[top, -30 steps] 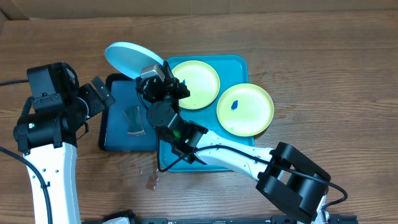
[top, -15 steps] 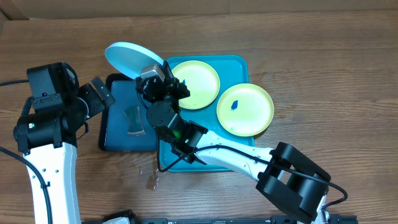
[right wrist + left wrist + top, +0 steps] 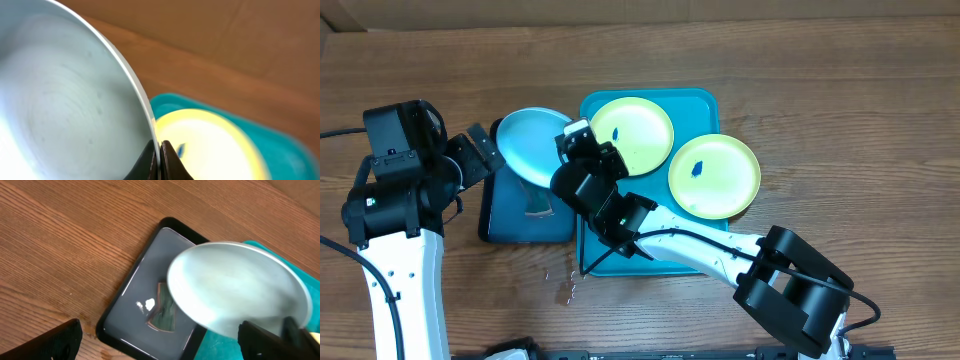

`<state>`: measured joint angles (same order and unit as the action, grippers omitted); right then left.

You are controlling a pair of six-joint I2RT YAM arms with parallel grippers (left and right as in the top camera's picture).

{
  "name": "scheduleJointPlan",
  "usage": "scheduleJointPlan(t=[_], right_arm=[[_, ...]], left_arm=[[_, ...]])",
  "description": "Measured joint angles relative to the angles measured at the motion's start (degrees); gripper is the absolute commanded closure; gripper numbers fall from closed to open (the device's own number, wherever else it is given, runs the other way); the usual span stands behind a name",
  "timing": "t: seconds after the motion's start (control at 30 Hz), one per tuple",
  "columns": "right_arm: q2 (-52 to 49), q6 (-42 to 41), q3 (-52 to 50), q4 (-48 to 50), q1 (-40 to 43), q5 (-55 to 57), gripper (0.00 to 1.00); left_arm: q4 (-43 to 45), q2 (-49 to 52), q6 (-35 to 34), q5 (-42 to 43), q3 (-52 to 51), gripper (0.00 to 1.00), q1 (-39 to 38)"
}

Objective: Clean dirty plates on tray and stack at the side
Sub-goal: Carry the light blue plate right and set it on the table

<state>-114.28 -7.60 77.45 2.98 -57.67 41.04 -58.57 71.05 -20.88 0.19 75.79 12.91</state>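
My right gripper (image 3: pixel 575 140) is shut on the rim of one plate (image 3: pixel 530 145), whose pale side faces up, and holds it tilted above the dark navy tray (image 3: pixel 510 225). In the right wrist view the fingers (image 3: pixel 160 150) pinch that plate's edge (image 3: pixel 60 100). It also shows in the left wrist view (image 3: pixel 237 287). Two more plates lie on the turquoise tray (image 3: pixel 705 100): one at the back (image 3: pixel 632 135), one (image 3: pixel 714 176) overhanging the right rim, each with a blue smudge. My left gripper (image 3: pixel 480 155) is open and empty beside the navy tray's left edge.
A grey-green patch (image 3: pixel 535 195) lies on the navy tray, also seen in the left wrist view (image 3: pixel 165 312). Small crumbs (image 3: pixel 563 285) lie on the wooden table in front of the trays. The right arm (image 3: pixel 700 250) stretches across the turquoise tray's front.
The right gripper has swung the held plate forward and down, from behind the navy tray to above it, and laid it flatter. The left arm has not moved.
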Motion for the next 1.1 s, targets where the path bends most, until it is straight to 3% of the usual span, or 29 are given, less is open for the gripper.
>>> scheduleJointPlan(t=[0.27,0.53,0.73,0.93,1.1], right_arm=[[5.35,-7.98,-0.02,-6.29,2.93,-6.47,0.96],[23.89,-14.58,0.09,-23.61,14.19,-12.13,0.96],[30.45,-19.06,0.17,-33.73,32.44,-23.91,0.96],[28.50,-20.57,0.17,-41.03,53.11,-36.92,0.96],[24.55,-20.90,0.04,-42.21,63.17,-41.18,0.96]], left_arm=[[-0.07,0.00,0.00,0.00,0.00,0.00,0.00],[-0.11,0.00,0.00,0.00,0.00,0.00,0.00],[-0.13,0.00,0.00,0.00,0.00,0.00,0.00],[-0.15,0.00,0.00,0.00,0.00,0.00,0.00],[-0.13,0.00,0.00,0.00,0.00,0.00,0.00]])
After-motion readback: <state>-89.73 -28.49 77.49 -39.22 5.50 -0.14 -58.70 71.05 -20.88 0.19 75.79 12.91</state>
